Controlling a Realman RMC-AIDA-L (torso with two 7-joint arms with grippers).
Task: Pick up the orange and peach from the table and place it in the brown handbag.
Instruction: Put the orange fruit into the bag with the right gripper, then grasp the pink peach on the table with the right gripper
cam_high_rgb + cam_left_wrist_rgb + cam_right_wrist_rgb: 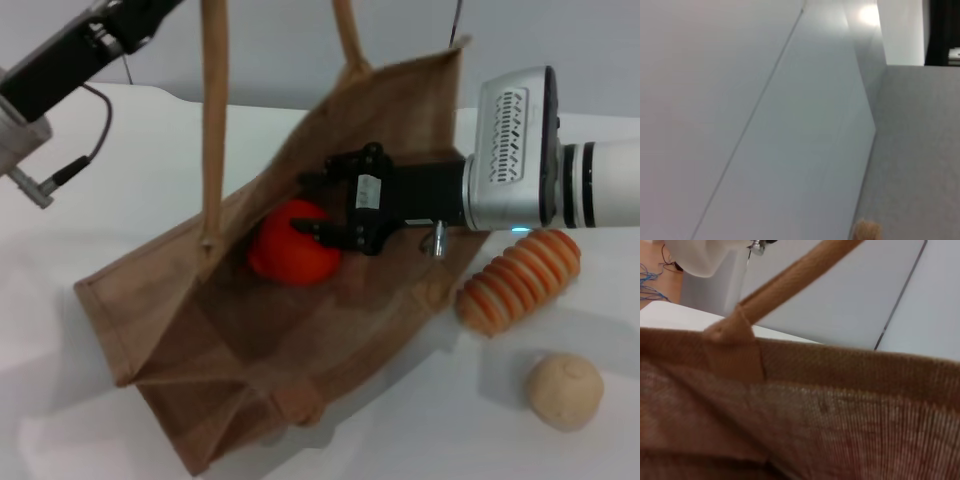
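With its fingers partly open above the orange [293,243] inside the brown handbag [190,330], the right end effector [322,212] could snag the woven rim just above it when withdrawing, tipping the bag and spilling the fruit.

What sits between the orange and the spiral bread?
Head view: the right hand and the brown handbag wall separate the orange from the bread.

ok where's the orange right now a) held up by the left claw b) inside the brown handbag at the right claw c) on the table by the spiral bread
b: in the head view the orange sits inside the open brown handbag, with the right claw reaching in and its fingers above the fruit.
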